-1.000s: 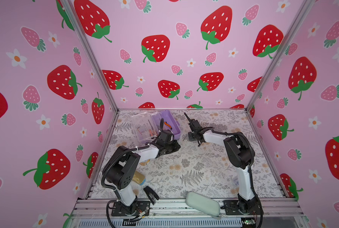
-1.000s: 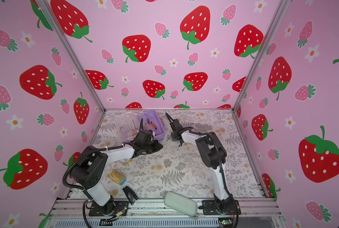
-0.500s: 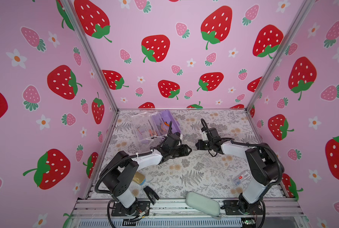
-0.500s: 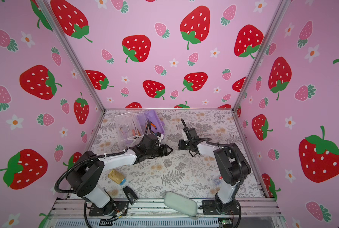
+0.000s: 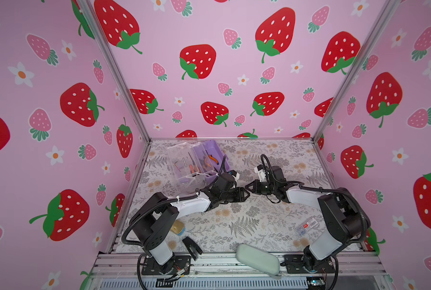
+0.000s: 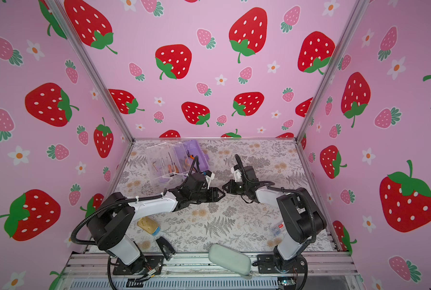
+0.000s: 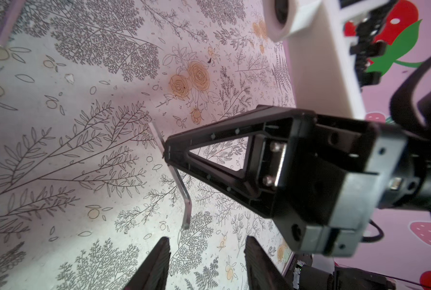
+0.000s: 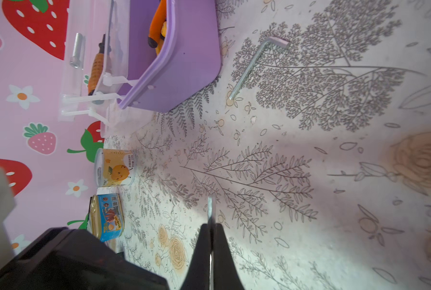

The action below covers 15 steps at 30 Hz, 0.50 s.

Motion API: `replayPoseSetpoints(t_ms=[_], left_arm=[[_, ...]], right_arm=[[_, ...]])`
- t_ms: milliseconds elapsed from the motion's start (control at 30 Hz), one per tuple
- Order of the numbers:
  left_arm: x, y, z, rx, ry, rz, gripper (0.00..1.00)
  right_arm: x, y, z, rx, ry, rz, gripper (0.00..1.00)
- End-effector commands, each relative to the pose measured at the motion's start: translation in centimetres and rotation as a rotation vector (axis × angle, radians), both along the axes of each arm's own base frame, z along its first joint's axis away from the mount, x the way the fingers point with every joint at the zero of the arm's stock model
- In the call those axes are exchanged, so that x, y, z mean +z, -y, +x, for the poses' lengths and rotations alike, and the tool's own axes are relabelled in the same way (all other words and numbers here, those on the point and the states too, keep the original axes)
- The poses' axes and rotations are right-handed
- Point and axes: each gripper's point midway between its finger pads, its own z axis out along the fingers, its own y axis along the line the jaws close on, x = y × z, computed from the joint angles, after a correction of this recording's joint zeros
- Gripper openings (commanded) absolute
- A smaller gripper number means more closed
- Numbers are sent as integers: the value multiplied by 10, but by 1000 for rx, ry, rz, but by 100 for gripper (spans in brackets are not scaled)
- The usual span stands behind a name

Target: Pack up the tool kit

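Note:
The tool kit stands open at the back left, lilac base beside its clear lid and tray; orange-handled tools lie inside. At mid-table the two grippers meet tip to tip in both top views. My right gripper is shut on a bent silver hex key, which sticks out past both sides of its tips. My left gripper is open with nothing between its fingers, just short of the key's bent end. Another hex key lies on the table beside the kit.
A pale green pouch lies on the front rail. A gold tin and a black clip-like object sit by the left arm's base. A small clear packet lies front right. A fruit cup and a blue tin stand by the wall.
Both arms drew back from the tool kit to mid-table and now face each other. The left gripper opened. The right gripper stayed shut.

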Motion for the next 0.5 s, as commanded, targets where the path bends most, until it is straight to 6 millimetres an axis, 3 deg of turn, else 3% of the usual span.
replayPoseSetpoints(t_ms=[0, 267, 467], left_arm=[[13, 11, 9, -5, 23, -10, 47], [6, 21, 14, -8, -1, 14, 35], [0, 24, 18, -1, -16, 24, 35]], right_arm=[[18, -4, -2, 12, 21, 64, 0], [22, -7, -2, 24, 19, 88, 0], [28, -9, -4, 28, 16, 115, 0]])
